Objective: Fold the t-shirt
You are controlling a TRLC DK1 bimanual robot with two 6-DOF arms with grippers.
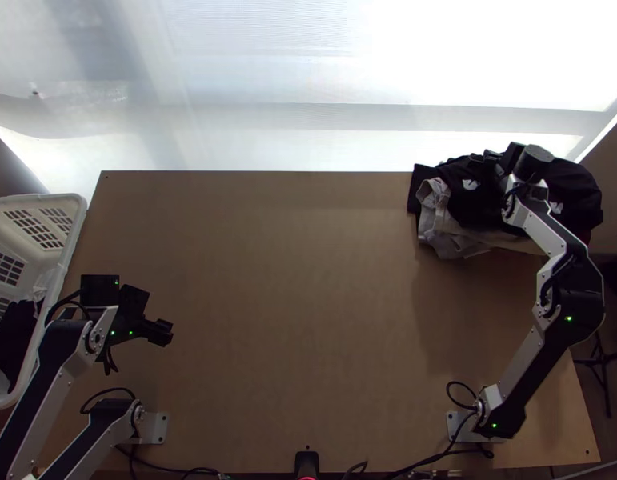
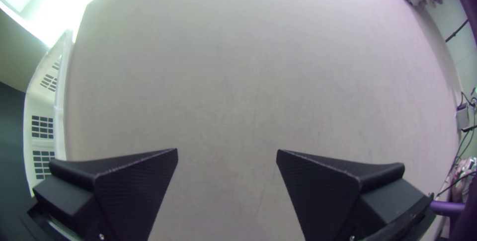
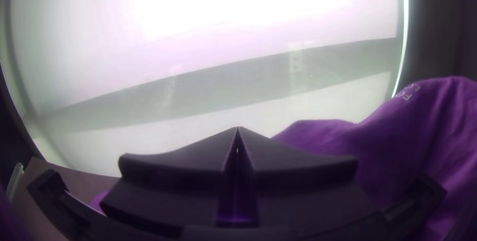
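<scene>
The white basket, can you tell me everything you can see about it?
The basket is white and looks like plastic. It stands upright with its top open, beside the left edge of the table. It has a smooth rim, and its walls have groups of little holes, like grids. Some dark cloth lies bunched inside, touching it. Whether the basket touches the table, I can't tell.

Got a white basket (image 1: 74,240) (grid-holed, that one) beside the table (image 1: 308,280), a bright pale panel (image 1: 252,136) beyond its far edge, black stand legs (image 1: 602,359) off right.
</scene>
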